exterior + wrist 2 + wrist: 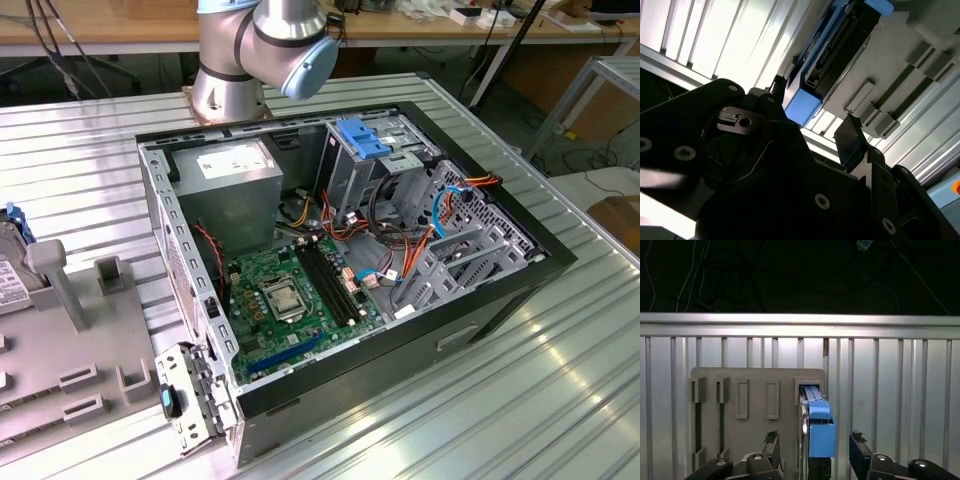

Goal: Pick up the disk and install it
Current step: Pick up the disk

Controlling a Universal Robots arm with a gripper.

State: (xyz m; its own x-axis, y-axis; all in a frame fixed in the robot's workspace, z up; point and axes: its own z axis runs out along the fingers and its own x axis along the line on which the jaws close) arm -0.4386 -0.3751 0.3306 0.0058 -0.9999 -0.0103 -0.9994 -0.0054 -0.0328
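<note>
The disk (820,427) stands on edge in a slot of the grey holder plate (755,390), its blue side rail facing the camera. In the second wrist view the disk (837,47) shows its black body framed by blue rails. My gripper (816,447) is open, with one black finger (772,444) on each side of the disk's near end and a gap to both. In the second wrist view the gripper (812,112) also straddles that end. In the exterior view the disk (8,272) is at the left edge, on the holder plate (90,340).
An open computer case (500,300) lies on the slatted metal table (560,400), with a green motherboard (290,295), a grey power-supply box (235,175), a drive cage with a blue bracket (362,135) and loose cables. The arm's base (235,75) stands behind the case.
</note>
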